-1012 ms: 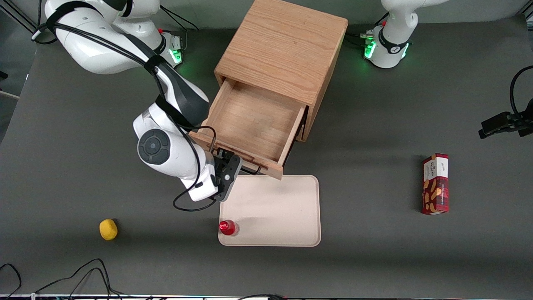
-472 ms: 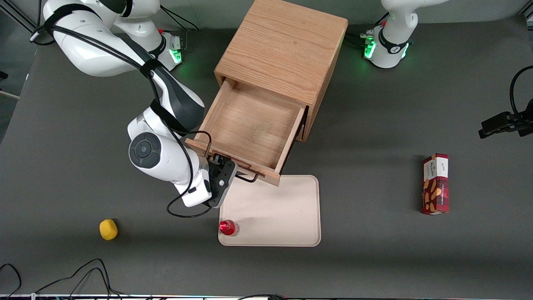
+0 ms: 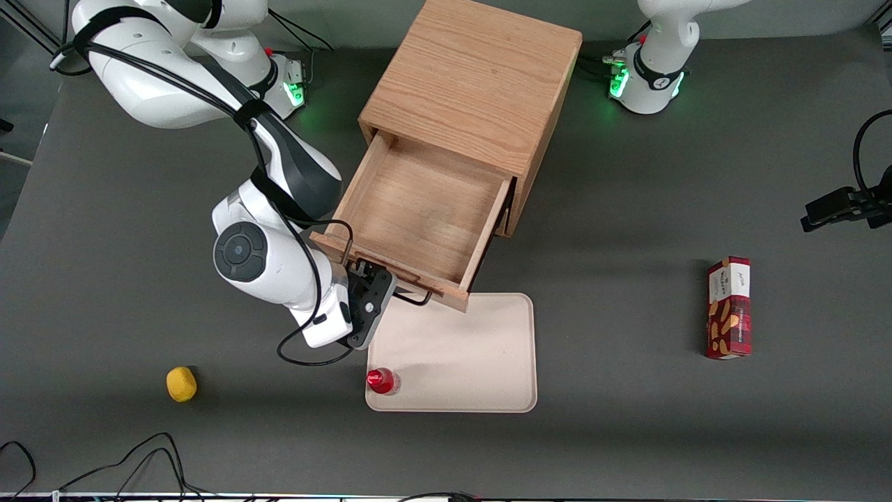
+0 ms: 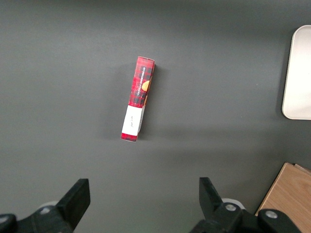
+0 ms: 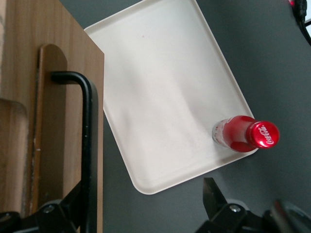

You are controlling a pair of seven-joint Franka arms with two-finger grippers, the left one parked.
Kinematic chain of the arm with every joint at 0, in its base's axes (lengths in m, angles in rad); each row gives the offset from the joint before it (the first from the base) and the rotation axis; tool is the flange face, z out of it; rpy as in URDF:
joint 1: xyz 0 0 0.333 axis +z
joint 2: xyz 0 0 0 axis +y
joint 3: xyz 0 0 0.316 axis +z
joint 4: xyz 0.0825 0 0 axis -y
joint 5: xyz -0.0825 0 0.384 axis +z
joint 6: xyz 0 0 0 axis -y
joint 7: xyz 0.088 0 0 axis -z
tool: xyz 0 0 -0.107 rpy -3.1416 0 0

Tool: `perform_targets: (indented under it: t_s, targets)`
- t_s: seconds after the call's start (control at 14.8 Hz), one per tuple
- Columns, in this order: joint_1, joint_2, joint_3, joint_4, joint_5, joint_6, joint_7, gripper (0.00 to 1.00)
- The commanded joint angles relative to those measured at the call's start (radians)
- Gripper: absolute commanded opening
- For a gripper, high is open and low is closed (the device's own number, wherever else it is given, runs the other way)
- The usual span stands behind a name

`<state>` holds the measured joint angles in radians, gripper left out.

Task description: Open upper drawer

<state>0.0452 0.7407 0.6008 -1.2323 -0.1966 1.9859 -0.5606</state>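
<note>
From the front, the upper drawer (image 3: 417, 213) stands drawn well out of the wooden cabinet (image 3: 471, 84), its shallow box bare inside and its front panel overhanging the edge of the pale tray (image 3: 460, 362) on the table (image 3: 627, 314); by that showing the opening looks essentially done. The claw (image 3: 373, 293) sits at the working-arm end of the drawer's front, right by the thin black handle (image 3: 412, 300), which is where a pull would have to be applied. A red bottle (image 3: 381, 381) stands upright on the tray's corner nearest the camera, a yellow object (image 3: 181, 383) lies on the table toward the working arm's end, and a red box (image 3: 729, 307) lies toward the parked arm's end, all well out of the drawer's path. The left wrist view shows only that red box (image 4: 138, 98) flat on the dark table, with a corner of the tray (image 4: 297, 73) and a bit of wood (image 4: 289, 201). In the right wrist view the claw (image 5: 141, 213) is spread open: one finger (image 5: 68, 208) is still hooked behind the handle (image 5: 86, 145), the other finger (image 5: 216, 204) well apart from it over the table, and nothing is clamped. The bottle (image 5: 245, 135) stands near the tray's (image 5: 165, 87) rim, so any withdrawal should stay clear of it.
</note>
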Motion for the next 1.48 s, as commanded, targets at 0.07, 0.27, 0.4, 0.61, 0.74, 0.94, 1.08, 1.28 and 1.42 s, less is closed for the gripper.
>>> perform_targets:
  t_s: [0.07,0.27,0.4,0.61,0.74,0.94,1.08,1.28,1.42]
  targets:
    - [0.002,-0.036,-0.002,0.031,0.060,-0.013,-0.012,1.00]
    - [0.001,-0.104,-0.030,0.022,0.118,-0.013,-0.007,1.00]
    - [-0.002,-0.170,-0.051,0.004,0.120,-0.021,-0.004,1.00]
    - [-0.027,-0.269,-0.126,-0.010,0.207,-0.029,0.033,1.00]
    - [-0.034,-0.367,-0.205,-0.070,0.319,-0.029,0.070,1.00]
    - [-0.086,-0.477,-0.254,-0.148,0.388,-0.036,0.192,1.00]
    - [-0.128,-0.541,-0.254,-0.205,0.390,-0.073,0.327,1.00]
    - [-0.168,-0.633,-0.269,-0.259,0.381,-0.178,0.591,1.00]
    - [-0.168,-0.707,-0.309,-0.324,0.361,-0.234,0.675,1.00]
